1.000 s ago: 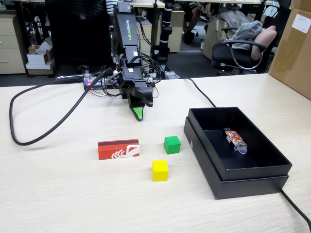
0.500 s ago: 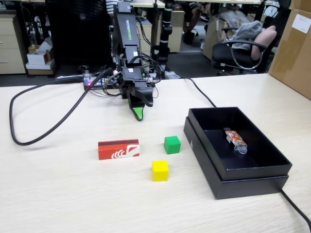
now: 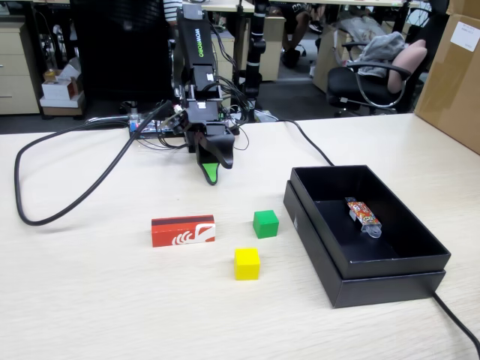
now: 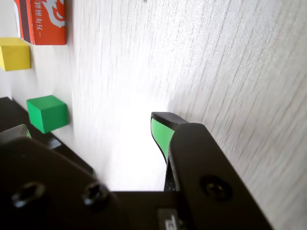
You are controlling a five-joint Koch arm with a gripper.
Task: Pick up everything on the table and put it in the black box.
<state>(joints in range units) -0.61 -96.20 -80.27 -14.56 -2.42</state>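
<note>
1. Fixed view: the pincer (image 3: 212, 177) hangs above the worktop (image 3: 90, 300), empty, its gap unreadable. The red pack (image 3: 183, 230), green cube (image 3: 265, 223) and yellow cube (image 3: 247, 263) lie well apart from it, nearer the camera. The black box (image 3: 352, 289) holds an orange packet (image 3: 363, 214).
2. Wrist view: the jaws stand apart; the green cube (image 4: 47, 113), yellow cube (image 4: 14, 53) and red pack (image 4: 42, 21) lie at the left edge.

**Readable markings**

The arm (image 3: 196, 45) carries green vertical lettering on its upper link; it looks like "WOWROBO", though the small letters are hard to make out. The red pack (image 3: 183, 230) shows a white swoosh logo in the fixed view; in the wrist view its edge (image 4: 42, 21) bears a line of white Chinese characters, including "万年".
</note>
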